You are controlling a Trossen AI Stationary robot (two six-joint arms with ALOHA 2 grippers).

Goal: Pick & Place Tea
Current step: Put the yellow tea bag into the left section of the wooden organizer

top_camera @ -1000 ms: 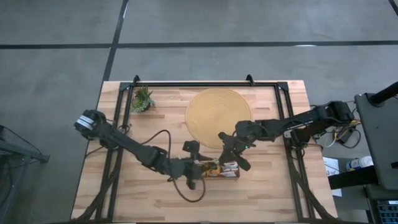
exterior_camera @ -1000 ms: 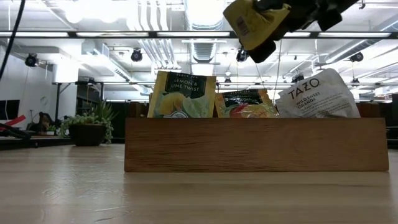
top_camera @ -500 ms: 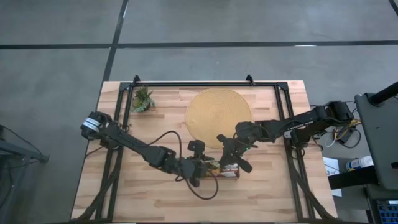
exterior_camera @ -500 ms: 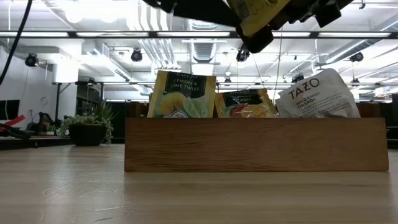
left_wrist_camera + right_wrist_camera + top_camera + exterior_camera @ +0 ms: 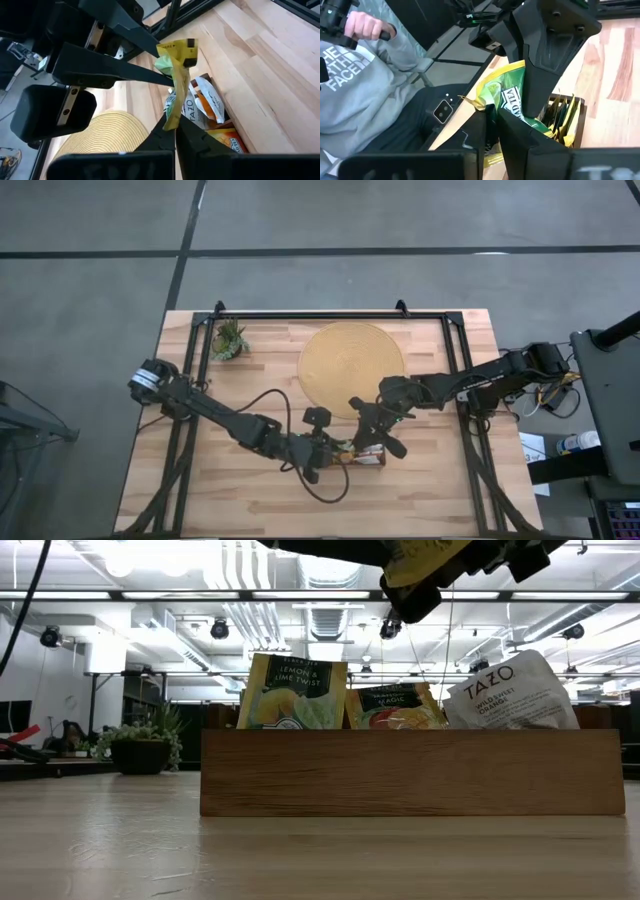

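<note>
Both pincers pinch sachet (image 5: 176,85) above tray (image 5: 410,772).

"LEMON & LIME TWIST" on yellow sachet (image 5: 291,691); "TAZO WILD SWEET ORANGE" on white sachet (image 5: 510,692); "THE NORTH FACE" on person's sweatshirt (image 5: 350,95).

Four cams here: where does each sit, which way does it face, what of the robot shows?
High: overhead, straight down; both arms, round mat, plant.
Low: table height, level across; wooden tray of tea, grippers at top edge.
Left wrist: past left gripper, shut on yellow sachet; right gripper opposite.
Right wrist: past right gripper on the same sachet; person behind.
Shared: both wrist views show that one sachet above the tray.
</note>
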